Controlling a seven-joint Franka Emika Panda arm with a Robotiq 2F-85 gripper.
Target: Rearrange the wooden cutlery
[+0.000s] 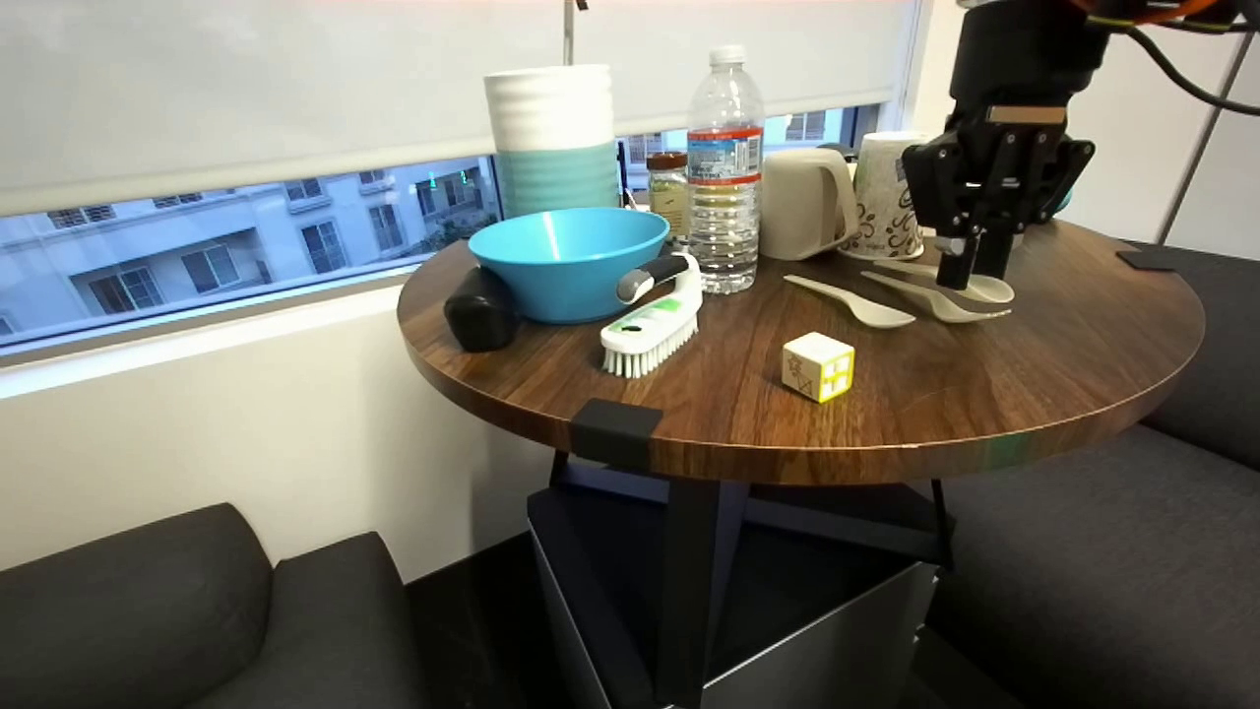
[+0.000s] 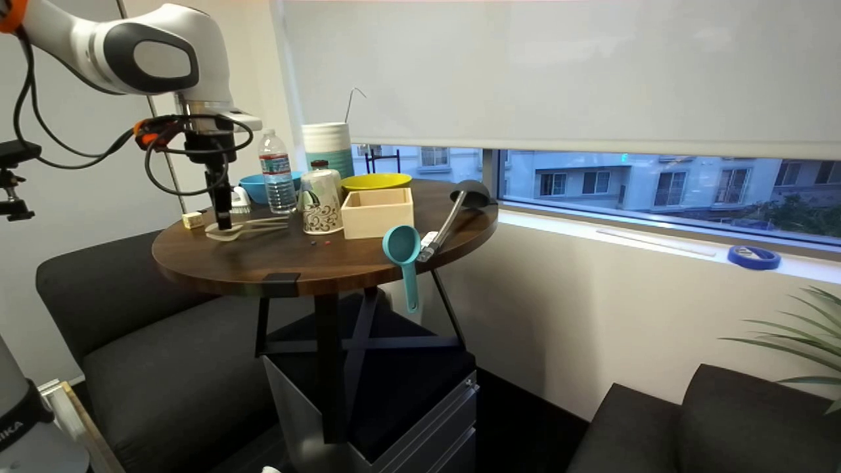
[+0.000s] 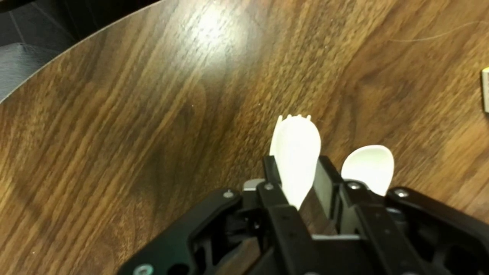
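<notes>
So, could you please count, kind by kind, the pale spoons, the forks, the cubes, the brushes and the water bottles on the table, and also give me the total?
Pale spoons: 2
Pale fork: 1
Cube: 1
Brush: 1
Water bottle: 1
Total: 6

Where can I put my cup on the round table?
In an exterior view, the biggest bare patch runs from the cube and wooden cutlery to the table's right rim; a smaller one lies between cube and brush. It's crowded around the blue bowl, bottle and mug.
</notes>
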